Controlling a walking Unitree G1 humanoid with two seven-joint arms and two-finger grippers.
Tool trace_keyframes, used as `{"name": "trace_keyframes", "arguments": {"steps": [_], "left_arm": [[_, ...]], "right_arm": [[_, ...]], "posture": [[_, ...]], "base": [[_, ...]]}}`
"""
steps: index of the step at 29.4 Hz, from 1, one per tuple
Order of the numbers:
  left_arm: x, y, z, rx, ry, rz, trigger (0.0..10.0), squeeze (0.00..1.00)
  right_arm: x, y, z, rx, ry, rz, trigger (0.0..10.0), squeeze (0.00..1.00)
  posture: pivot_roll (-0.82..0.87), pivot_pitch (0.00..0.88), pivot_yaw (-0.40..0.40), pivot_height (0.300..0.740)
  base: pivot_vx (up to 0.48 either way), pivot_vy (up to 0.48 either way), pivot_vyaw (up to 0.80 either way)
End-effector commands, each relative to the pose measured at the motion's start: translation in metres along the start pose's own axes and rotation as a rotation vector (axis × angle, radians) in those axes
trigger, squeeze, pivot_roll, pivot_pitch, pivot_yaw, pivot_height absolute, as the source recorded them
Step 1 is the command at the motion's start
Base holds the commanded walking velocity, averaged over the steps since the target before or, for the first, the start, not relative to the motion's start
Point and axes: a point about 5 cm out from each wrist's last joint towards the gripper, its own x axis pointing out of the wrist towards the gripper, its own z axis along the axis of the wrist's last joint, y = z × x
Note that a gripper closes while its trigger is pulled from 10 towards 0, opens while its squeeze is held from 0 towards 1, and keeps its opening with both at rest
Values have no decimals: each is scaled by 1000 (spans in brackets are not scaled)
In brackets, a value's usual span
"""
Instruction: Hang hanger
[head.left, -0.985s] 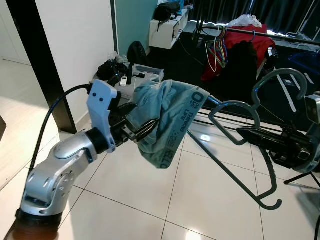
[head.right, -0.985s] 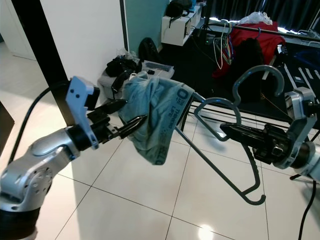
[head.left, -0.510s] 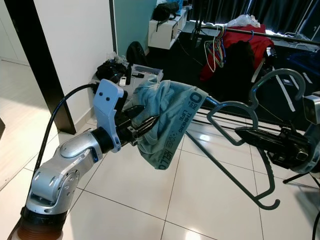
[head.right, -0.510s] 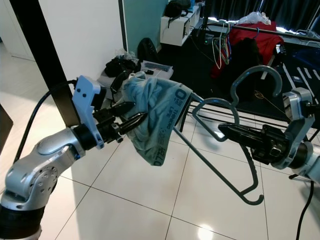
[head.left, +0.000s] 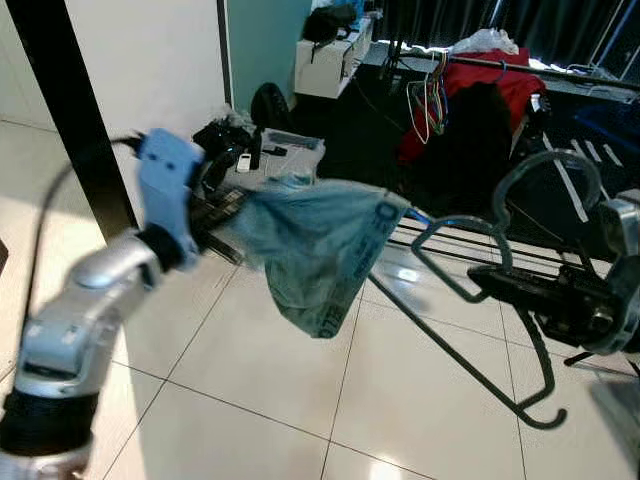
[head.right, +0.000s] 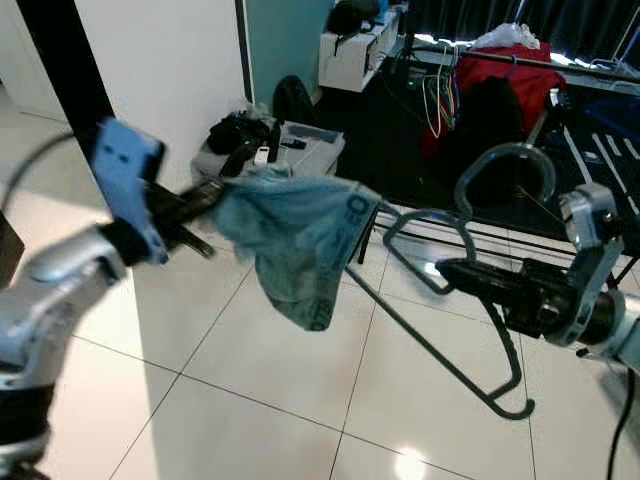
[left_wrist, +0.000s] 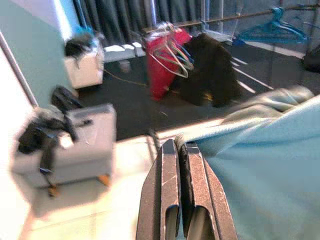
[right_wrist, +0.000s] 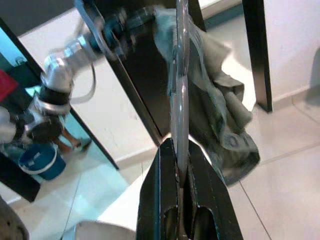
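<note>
The hanger (head.left: 520, 290) is not yet hung: the right gripper (head.right: 455, 272) is clamped on it in mid-air, well short of the clothes rail (head.left: 500, 62). The left gripper (left_wrist: 179, 150), fingers closed, pinches the blue garment (head.left: 320, 240) draped over the hanger's end

The hanger (head.left: 470, 300) is grey-green and tilted, with its hook (head.left: 545, 175) up above the right gripper (head.left: 480, 278), which pinches it. A light blue cloth (head.left: 320, 240) hangs on its far arm, pulled toward the left gripper (head.left: 215, 212).
</note>
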Motion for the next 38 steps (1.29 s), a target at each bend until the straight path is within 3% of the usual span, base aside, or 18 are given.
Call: {"name": "trace_keyframes", "arguments": {"steps": [1, 4, 7, 10, 13, 19, 27, 30, 36, 38], "left_arm": [[-4, 11, 9, 43, -21, 19, 0, 0], [-8, 19, 22, 88, -39, 4, 0, 0], [-7, 7, 38, 103, -87, -106, 0, 0], [-6, 0, 42, 95, -105, -148, 0, 0], [-2, -21, 50, 66, -156, -254, 0, 0], [3, -31, 53, 50, -175, -305, 0, 0], [5, -26, 58, 63, -190, -289, 0, 0], [5, -17, 70, 88, -216, -258, 0, 0], [5, -15, 82, 98, -244, -264, 0, 0], [6, -17, 85, 96, -257, -279, 0, 0]], "right_arm": [[-1, 2, -2, -19, 44, 3, 10000, 0], [0, 3, -10, -15, 83, -3, 10000, 0], [6, 5, -12, -15, 63, 1, 10000, 0], [9, 5, -12, -19, 51, 4, 10000, 0], [14, 4, -12, -28, 28, 10, 10000, 0], [20, 5, -11, -42, 17, 30, 10000, 0], [27, 11, -16, -59, 51, 94, 10000, 0], [29, 10, -39, -101, 198, 66, 10000, 0], [28, 3, -53, -167, 285, 7, 10000, 0], [29, 0, -50, -202, 265, -24, 10000, 0]], "posture": [[-19, 66, -79, 740], [-15, 69, -76, 740], [-7, 67, -71, 740], [-6, 67, -68, 740], [0, 64, -66, 740], [5, 62, -65, 740], [12, 55, -62, 740], [25, 52, -61, 740], [37, 51, -57, 740], [38, 50, -55, 740]], "base": [[0, 0, 0], [0, 0, 0], [0, 0, 0], [0, 0, 0], [0, 0, 0], [0, 0, 0], [0, 0, 0], [0, 0, 0], [0, 0, 0], [0, 0, 0]]}}
